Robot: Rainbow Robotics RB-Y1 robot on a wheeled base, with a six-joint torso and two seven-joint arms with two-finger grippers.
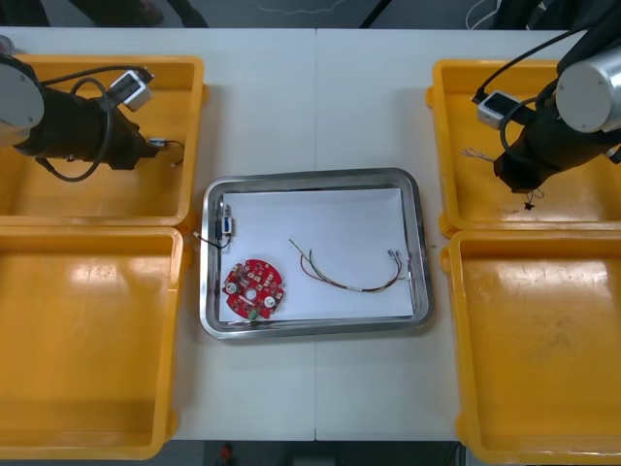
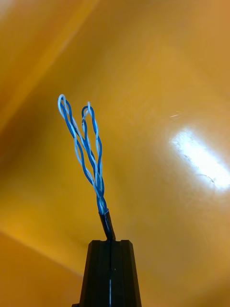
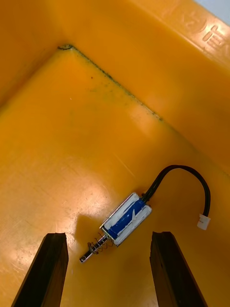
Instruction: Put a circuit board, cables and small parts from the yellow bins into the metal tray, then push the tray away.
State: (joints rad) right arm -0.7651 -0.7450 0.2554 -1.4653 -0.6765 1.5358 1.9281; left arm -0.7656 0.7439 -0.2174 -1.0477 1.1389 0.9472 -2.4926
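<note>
Left gripper (image 3: 109, 235) down in the yellow bin (image 1: 198, 97) at 10 o'clock from the metal tray (image 1: 413, 194); fingers spread, small metal part (image 3: 127, 218) with black lead (image 3: 191, 172) lying between them, untouched; right gripper (image 2: 110, 242) in the other yellow bin (image 1: 437, 146) at 2 o'clock, clamped on the twisted blue and white cable (image 2: 84, 144); tray holds the round red circuit board (image 1: 253, 288) at 7 o'clock, red and yellow cable (image 1: 344, 282) toward 4 o'clock.

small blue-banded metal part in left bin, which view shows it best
Left wrist view: the small blue-banded metal part lies whole on the yellow bin's floor between the open left gripper fingers, spring and lead clear. Front view: a dark speck there; right wrist view faces another bin.
</note>
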